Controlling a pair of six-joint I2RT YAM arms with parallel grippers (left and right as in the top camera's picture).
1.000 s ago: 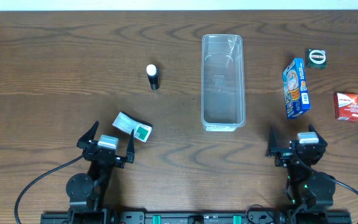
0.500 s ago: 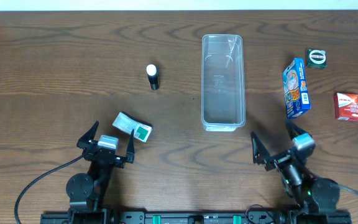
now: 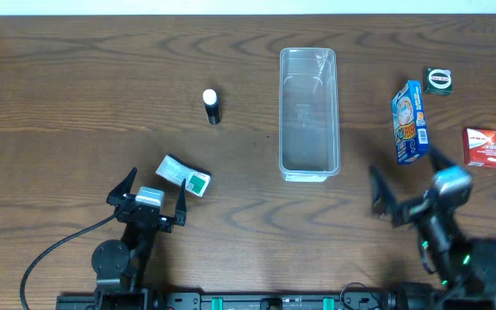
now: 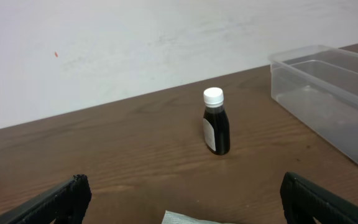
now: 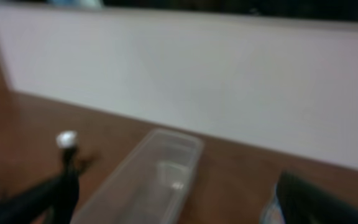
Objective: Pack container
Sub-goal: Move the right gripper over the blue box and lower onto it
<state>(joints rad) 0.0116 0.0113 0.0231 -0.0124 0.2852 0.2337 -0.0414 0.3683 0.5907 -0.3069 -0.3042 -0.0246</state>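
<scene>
Wooden worktop [image 3: 76, 95]: empty container [image 3: 309, 116] lay lengthwise away from arms. Right claw [image 3: 410, 177], spread, sat just short of blue box [image 3: 410, 122]; left claw [image 3: 151, 191] also spread.

- One clear container [image 3: 308, 114], centre of one wooden table [image 3: 76, 69].
- One dark bottle [image 3: 212, 106], white-capped, just left of the container.
- Four small boxes: white-and-green box [image 3: 183, 175] near left; blue box [image 3: 410, 122], red box [image 3: 481, 146] and dark green box [image 3: 438, 81] at right.
- Two grippers at the near edge: left gripper [image 3: 155, 180], right gripper [image 3: 403, 176].
</scene>
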